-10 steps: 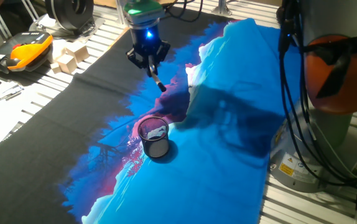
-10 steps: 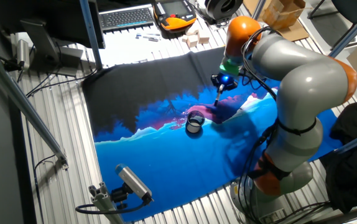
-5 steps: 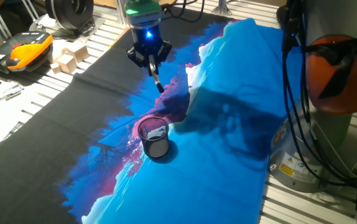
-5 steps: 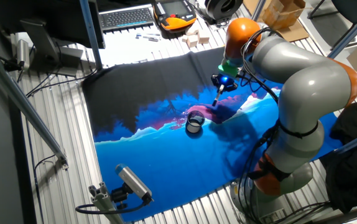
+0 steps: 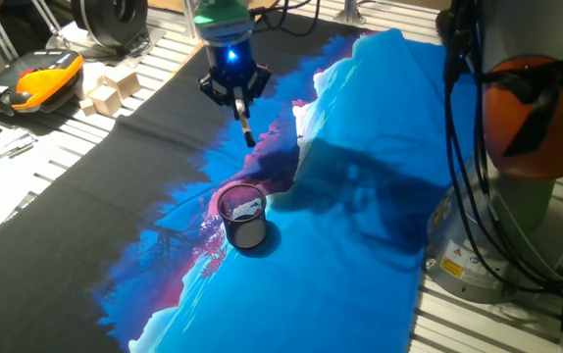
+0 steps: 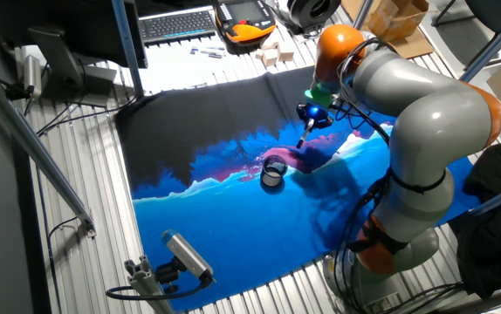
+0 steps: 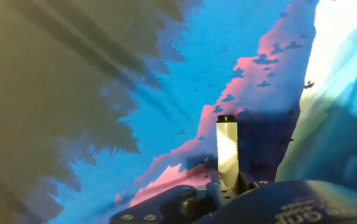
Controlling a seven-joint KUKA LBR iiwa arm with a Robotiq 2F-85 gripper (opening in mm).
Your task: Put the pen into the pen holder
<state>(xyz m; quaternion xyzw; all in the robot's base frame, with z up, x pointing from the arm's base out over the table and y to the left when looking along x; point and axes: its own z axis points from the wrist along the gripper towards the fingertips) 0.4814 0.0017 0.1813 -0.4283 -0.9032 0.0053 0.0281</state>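
Note:
My gripper is shut on the pen, a slim white barrel with black ends that hangs tilted below the fingers above the cloth. It also shows in the other fixed view and in the hand view, sticking out from between the fingers. The pen holder is a small dark mesh cup with a pale scrap inside. It stands upright on the blue and pink cloth, nearer the camera than the gripper. In the other fixed view the pen holder is down-left of the gripper. The hand view does not show the cup.
A blue, pink and black cloth covers the table, lying flat. Wooden blocks, an orange and black device and papers with small pens lie at the left. The robot base stands at the right.
The gripper with the pen has hardly moved. The cup has not moved.

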